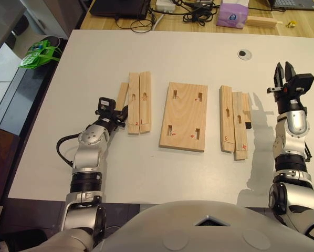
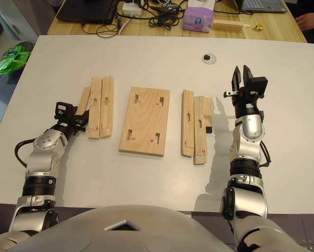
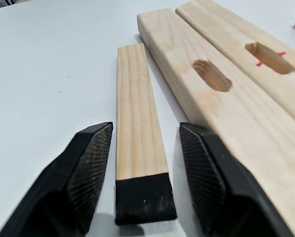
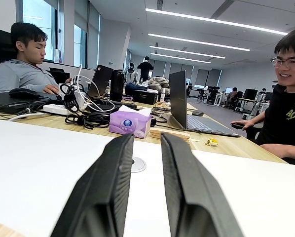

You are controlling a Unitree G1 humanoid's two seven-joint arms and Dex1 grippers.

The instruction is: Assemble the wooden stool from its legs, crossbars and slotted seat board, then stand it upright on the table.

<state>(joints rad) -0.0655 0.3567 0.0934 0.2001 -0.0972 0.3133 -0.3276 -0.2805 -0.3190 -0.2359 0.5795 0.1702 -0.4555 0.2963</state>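
Seat board (image 1: 184, 116) with four slots lies flat in the middle of the white table (image 1: 94, 52) in the head view. On its left side lie two left legs (image 1: 134, 102), side by side, and a short crossbar (image 1: 122, 96) just beside them. On its right side lie two right legs (image 1: 227, 118) and a second crossbar (image 1: 246, 107). The left gripper (image 1: 123, 113) is low at the near end of the short crossbar. The right gripper (image 1: 283, 71) is raised, well apart from the right legs.

In the left wrist view the left gripper (image 3: 145, 148) is spread, one finger on each side of the short crossbar (image 3: 137, 113) without touching its black-tipped end; the left legs (image 3: 221, 94) lie beside it.

In the right wrist view the right gripper (image 4: 147, 143) holds nothing, its fingers (image 4: 108, 187) a narrow gap apart, above the table (image 4: 39, 158). A tissue box (image 4: 130, 123) stands beyond.
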